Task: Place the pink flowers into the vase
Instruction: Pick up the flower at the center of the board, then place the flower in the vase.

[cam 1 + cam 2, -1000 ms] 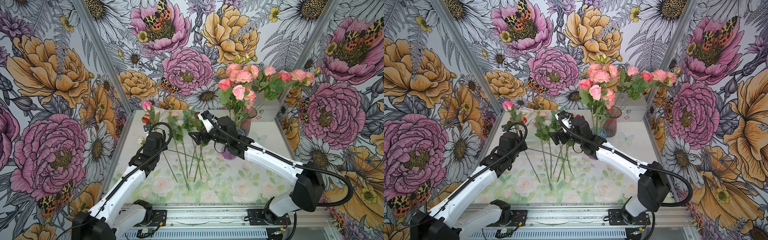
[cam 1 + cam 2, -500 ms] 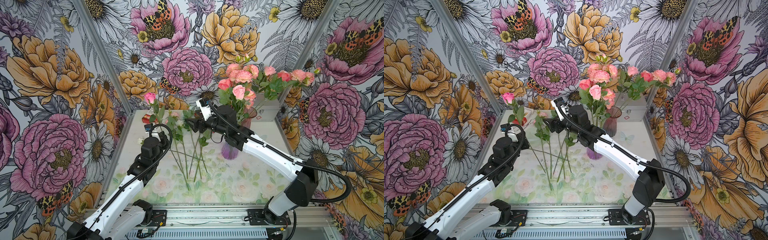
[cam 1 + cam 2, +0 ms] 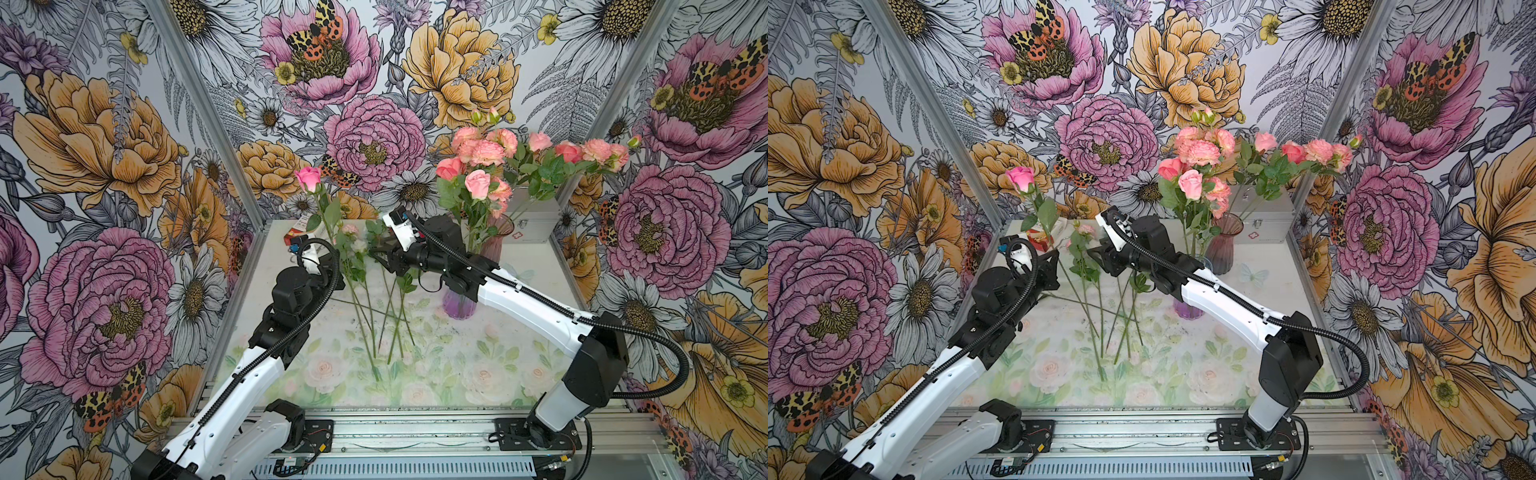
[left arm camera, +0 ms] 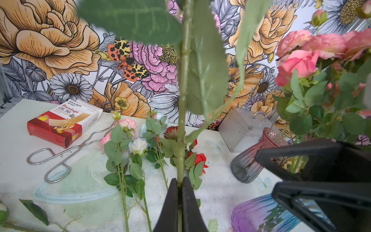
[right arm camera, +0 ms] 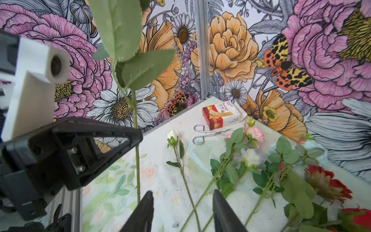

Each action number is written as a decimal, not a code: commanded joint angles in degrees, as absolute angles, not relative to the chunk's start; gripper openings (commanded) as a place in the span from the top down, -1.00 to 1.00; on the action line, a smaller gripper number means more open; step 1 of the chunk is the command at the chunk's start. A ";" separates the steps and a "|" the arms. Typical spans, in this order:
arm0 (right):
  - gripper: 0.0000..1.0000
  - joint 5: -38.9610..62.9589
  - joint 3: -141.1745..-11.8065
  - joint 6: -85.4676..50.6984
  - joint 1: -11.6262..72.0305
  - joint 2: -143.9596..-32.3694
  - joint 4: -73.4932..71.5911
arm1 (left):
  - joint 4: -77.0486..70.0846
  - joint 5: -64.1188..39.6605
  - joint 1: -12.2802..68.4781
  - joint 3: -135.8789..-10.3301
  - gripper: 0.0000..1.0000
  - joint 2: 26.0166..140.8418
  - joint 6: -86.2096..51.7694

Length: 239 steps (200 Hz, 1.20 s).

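The white flower-printed tabletop [image 3: 519, 353] lies open in front of the right gripper [image 5: 181, 193]; the purple ribbed glass vase [image 3: 456, 306] of pink blooms [image 3: 478, 183] is mostly hidden under that arm; its jaws stand apart, empty, beside the long-stemmed pink rose [image 3: 308, 178]; the left gripper [image 4: 180, 181] clamps the rose's stem, the bloom cut off in the left wrist view.

L pincer [image 4: 181, 179] clamped; R pincer [image 5: 183, 192] jaws apart, near it.

High frontal stereo pair, close low wrist views
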<state>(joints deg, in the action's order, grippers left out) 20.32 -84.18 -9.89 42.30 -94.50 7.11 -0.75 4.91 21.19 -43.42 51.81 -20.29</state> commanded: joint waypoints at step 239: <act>0.61 31.10 -93.80 -13.89 45.11 -104.63 6.94 | -8.09 3.35 25.25 -45.60 1.00 53.65 -28.04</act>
